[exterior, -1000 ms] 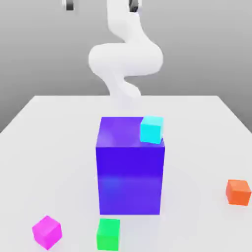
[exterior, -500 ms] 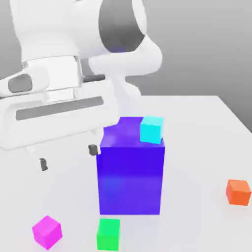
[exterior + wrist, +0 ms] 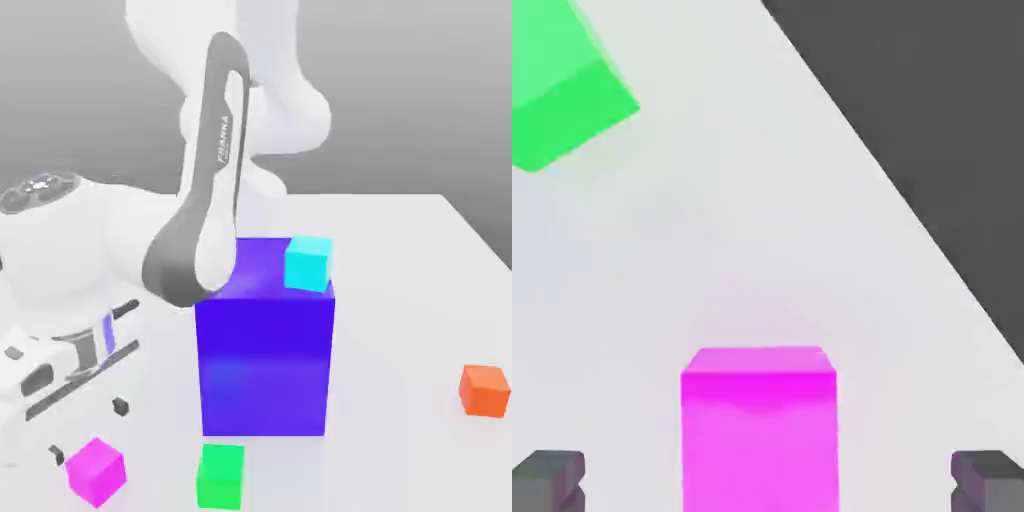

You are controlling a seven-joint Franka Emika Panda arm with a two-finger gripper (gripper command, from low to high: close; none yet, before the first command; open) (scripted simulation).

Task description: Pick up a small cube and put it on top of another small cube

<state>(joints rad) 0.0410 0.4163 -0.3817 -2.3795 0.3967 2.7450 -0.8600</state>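
The small magenta-pink cube [image 3: 96,470] rests on the white table near the front, at the exterior view's left. My gripper [image 3: 88,430] hangs just above it, tilted, with its two dark fingertips [image 3: 120,406] spread apart and nothing between them. In the hand view the cube [image 3: 759,430] lies centred between the open fingers [image 3: 550,480] of the gripper [image 3: 770,482], not touched by either. A green small cube [image 3: 220,475] sits just to the magenta cube's right and appears again in the hand view [image 3: 562,90].
A big blue-violet block [image 3: 265,360] stands mid-table with a cyan small cube [image 3: 308,263] on its top corner. An orange small cube [image 3: 485,390] lies far at the exterior view's right. The table edge [image 3: 912,190] runs close by the magenta cube.
The arm has swung down from high at the back to the front left. The hand dropped lower and now hovers over the magenta cube, fingers still open.
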